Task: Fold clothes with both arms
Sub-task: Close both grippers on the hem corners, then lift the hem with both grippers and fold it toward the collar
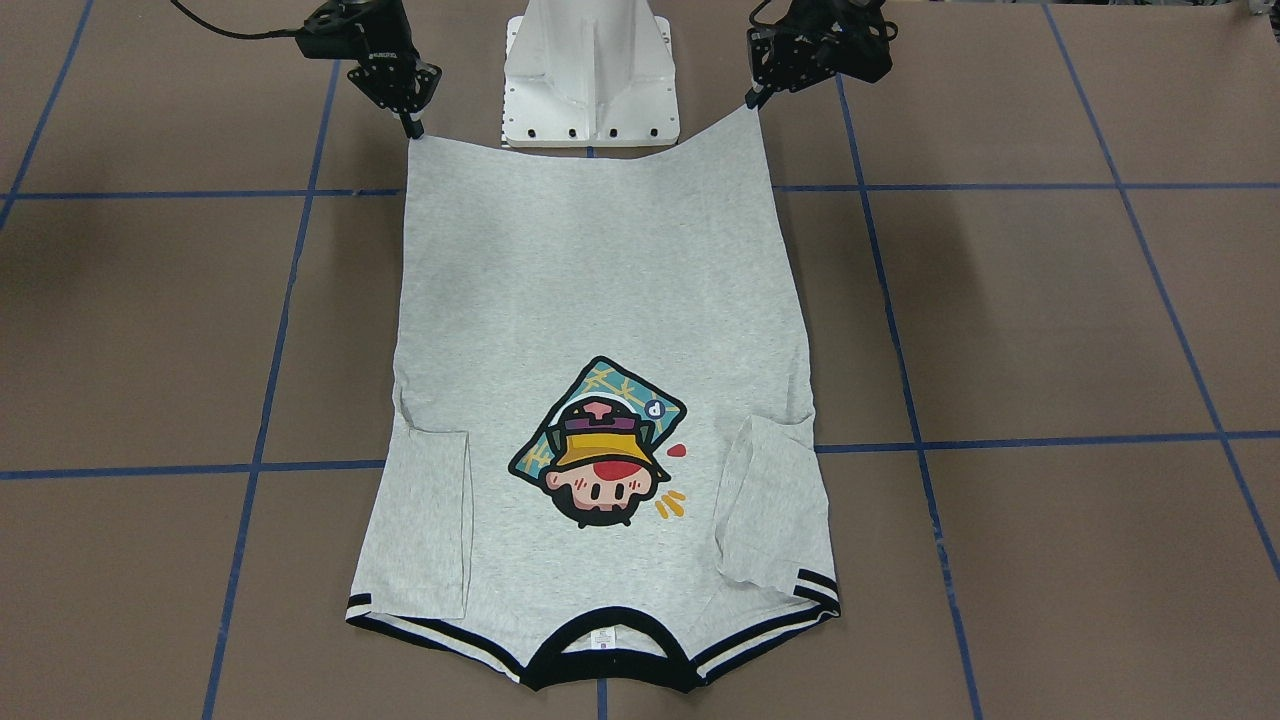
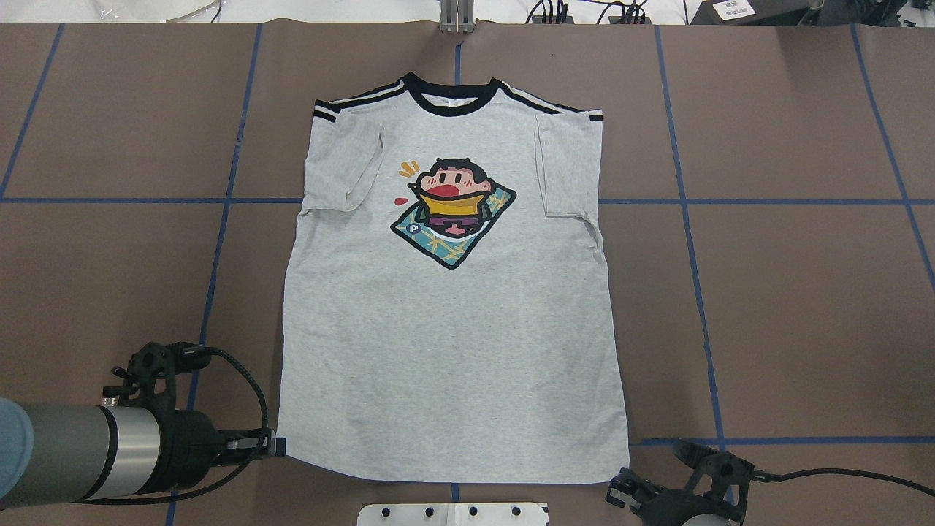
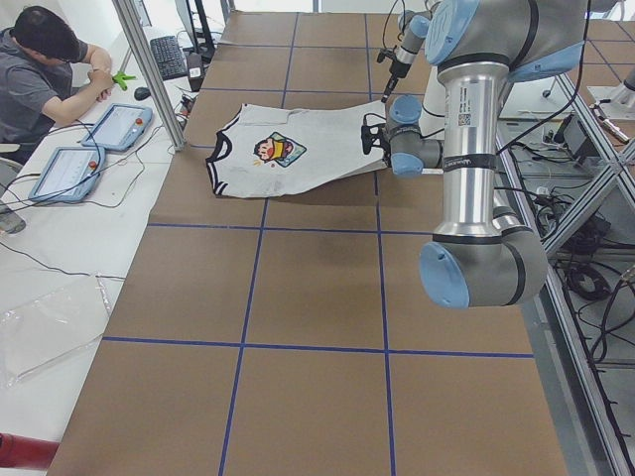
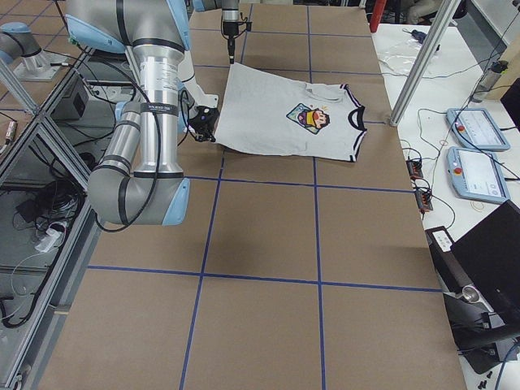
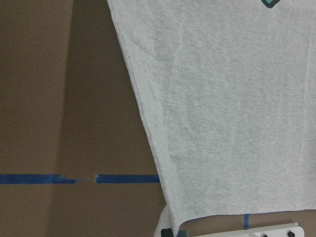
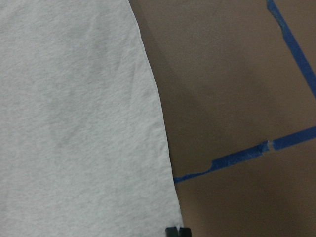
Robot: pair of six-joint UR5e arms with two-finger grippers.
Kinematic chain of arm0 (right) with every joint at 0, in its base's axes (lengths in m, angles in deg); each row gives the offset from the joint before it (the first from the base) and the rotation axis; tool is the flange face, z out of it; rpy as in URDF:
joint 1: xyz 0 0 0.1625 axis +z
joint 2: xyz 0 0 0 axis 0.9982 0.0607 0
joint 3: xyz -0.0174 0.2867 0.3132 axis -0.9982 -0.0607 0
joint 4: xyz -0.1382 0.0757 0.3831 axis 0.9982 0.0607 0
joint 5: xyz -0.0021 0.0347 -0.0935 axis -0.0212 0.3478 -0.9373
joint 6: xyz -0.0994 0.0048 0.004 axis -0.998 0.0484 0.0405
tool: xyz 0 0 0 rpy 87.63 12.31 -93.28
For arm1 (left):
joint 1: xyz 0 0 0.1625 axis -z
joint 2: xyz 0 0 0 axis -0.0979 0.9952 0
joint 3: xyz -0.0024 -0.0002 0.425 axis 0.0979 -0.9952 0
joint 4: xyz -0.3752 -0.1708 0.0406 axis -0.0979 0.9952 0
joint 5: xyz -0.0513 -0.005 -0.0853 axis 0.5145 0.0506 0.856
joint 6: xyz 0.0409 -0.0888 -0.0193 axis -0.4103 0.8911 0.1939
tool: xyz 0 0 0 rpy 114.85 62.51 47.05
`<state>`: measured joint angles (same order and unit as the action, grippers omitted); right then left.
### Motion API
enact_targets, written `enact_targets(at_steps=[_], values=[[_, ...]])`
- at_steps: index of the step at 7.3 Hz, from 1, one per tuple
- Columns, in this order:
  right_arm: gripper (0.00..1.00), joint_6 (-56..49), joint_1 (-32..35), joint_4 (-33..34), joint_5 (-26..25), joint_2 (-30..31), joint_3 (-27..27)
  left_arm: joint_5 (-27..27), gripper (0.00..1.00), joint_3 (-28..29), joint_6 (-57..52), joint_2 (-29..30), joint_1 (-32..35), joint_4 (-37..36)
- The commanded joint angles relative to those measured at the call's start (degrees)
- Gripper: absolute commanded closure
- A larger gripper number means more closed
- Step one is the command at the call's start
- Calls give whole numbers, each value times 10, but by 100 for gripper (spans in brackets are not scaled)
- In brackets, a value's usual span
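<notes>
The light grey T-shirt (image 1: 600, 330) lies print-up on the brown table, collar (image 1: 610, 655) away from the robot, both sleeves folded in over the chest. My left gripper (image 1: 752, 100) is shut on one hem corner, and my right gripper (image 1: 412, 130) is shut on the other. In the overhead view the left gripper (image 2: 277, 443) and right gripper (image 2: 621, 486) sit at the shirt's near corners. The exterior left view shows the hem edge (image 3: 369, 136) raised a little off the table. Each wrist view shows grey fabric (image 5: 222, 108) running up from the pinched corner (image 6: 177, 231).
The white pedestal base (image 1: 590, 70) stands just behind the hem, between the two grippers. Blue tape lines (image 1: 1000, 440) grid the brown table (image 1: 1050, 300). A person (image 3: 45, 69) sits at a side desk with tablets (image 3: 119, 124) beyond the collar end.
</notes>
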<state>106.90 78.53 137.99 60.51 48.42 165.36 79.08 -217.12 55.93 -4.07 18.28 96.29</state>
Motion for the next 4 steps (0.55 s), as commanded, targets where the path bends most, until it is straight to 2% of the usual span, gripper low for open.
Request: enact_targets(at_steps=[1, 2, 3, 4], values=[[100, -27, 57, 185, 136, -4, 183, 54, 100, -102, 0, 4, 12, -103], [100, -54, 115, 239, 209, -37, 221, 95, 100, -142, -1, 9, 37, -160], [100, -99, 171, 275, 245, -77, 220, 137, 100, -136, -7, 49, 72, -188], [100, -153, 211, 308, 263, -118, 206, 139, 100, -103, -57, 95, 103, -215]])
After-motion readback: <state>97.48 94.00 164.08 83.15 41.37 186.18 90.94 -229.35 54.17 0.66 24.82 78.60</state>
